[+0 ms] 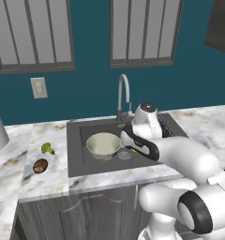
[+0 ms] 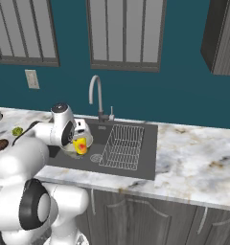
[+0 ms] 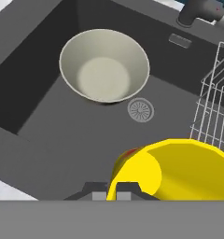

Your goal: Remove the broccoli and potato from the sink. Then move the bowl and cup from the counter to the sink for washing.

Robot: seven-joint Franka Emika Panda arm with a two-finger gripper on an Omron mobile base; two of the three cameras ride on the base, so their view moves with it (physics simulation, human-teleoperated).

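A: State of the claw?

B: The gripper (image 3: 112, 189) sits at the bottom centre of the hand view, clenched on the rim of the cup (image 3: 179, 170), which lies tipped with its mouth toward the right of the frame. In the right base view the cup (image 2: 80, 145) hangs low over the sink (image 2: 148, 160), left of centre.

A: And the bowl?

B: The bowl (image 1: 103, 145) stands upright inside the sink (image 1: 77, 159), centre of the left base view, just left of the drain (image 3: 141, 110). The wire rack (image 2: 121, 146) occupies the basin's other half.

A: The vegetables?

B: Both out on the counter (image 1: 30, 180), at the left of the left base view. The broccoli (image 1: 48, 148) sits just above the potato (image 1: 40, 165), near each other, beside the basin's left edge.

A: Anything else?

B: The faucet (image 1: 123, 96) rises behind the basin, at centre frame.
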